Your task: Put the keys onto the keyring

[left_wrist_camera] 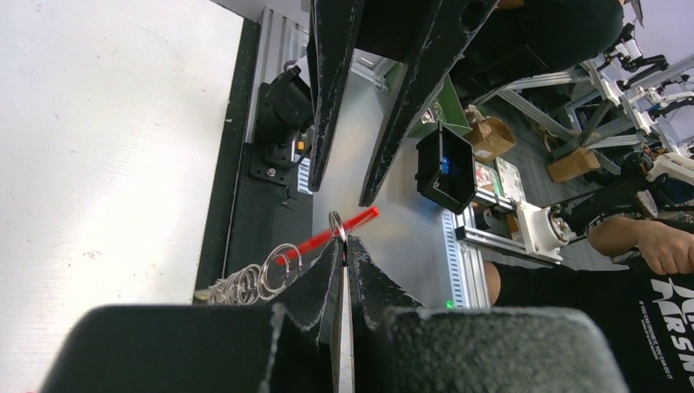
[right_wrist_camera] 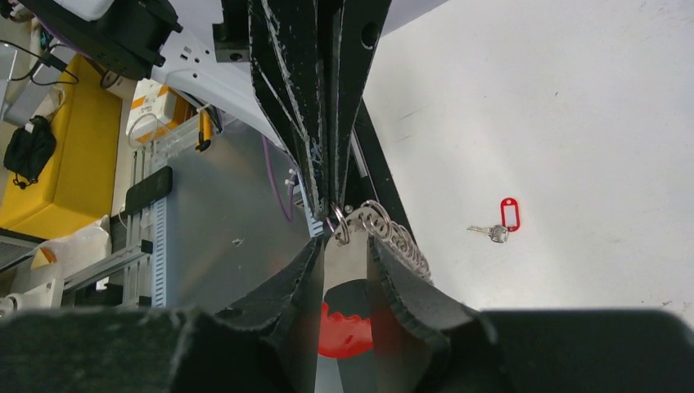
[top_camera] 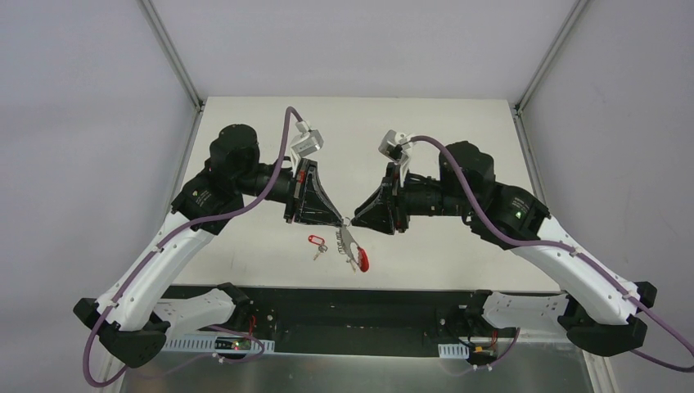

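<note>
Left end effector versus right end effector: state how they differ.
The left end effector is shut, its fingers pinching the keyring; the right end effector is open, fingers spread. The left one holds the keyring aloft; the right holds nothing, its tips just beside it. Both are black and meet tip to tip above the table.

Right gripper [right_wrist_camera: 344, 246]: fingers apart at the bottom edge, with a red piece [right_wrist_camera: 342, 332] visible in the gap between them. Left gripper [right_wrist_camera: 331, 209]: enters from above, fingers pressed together, tips on the keyring [right_wrist_camera: 338, 227]. A chain [right_wrist_camera: 397, 237] of rings runs from the keyring across one right-gripper fingertip. One key [right_wrist_camera: 489, 233] with a red tag [right_wrist_camera: 510, 213] lies flat on the white table [right_wrist_camera: 573, 123], well apart from both grippers.
</note>
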You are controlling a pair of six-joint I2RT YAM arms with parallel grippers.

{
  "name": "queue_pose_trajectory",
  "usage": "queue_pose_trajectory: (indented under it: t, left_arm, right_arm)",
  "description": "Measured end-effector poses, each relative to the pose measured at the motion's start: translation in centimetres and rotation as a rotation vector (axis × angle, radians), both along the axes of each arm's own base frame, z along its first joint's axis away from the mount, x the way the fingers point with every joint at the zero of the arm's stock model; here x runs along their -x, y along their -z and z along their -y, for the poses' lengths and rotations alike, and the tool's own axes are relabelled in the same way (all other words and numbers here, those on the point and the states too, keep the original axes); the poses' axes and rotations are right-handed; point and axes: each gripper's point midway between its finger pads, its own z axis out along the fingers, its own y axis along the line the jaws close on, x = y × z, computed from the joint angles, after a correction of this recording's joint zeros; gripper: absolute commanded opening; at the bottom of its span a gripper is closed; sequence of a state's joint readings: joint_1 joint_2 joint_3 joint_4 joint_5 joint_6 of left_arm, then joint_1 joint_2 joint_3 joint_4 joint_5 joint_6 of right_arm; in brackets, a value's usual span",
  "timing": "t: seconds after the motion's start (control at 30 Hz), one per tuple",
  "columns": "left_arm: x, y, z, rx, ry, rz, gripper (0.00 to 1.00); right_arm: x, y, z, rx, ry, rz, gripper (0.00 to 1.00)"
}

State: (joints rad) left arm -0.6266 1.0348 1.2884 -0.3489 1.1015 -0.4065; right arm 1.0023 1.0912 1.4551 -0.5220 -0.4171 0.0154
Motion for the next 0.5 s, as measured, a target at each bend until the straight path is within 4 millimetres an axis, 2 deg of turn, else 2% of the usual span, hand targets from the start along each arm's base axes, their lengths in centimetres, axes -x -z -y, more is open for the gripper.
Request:
queue_pose_trajectory:
  t: [0.2, 0.5]
  left_arm:
    - [0.07, -0.02, -0.05, 0.0, 0.0, 0.001, 0.0]
    - [0.55, -0.61, -0.53, 0.016, -0.013, 0.032, 0.0]
  right_arm:
    - [0.17, 0.39, -0.1, 0.012, -0.02, -0.005, 0.25]
    - [0.04, -0.46, -0.76, -0.049, -0.028, 0.012, 0.21]
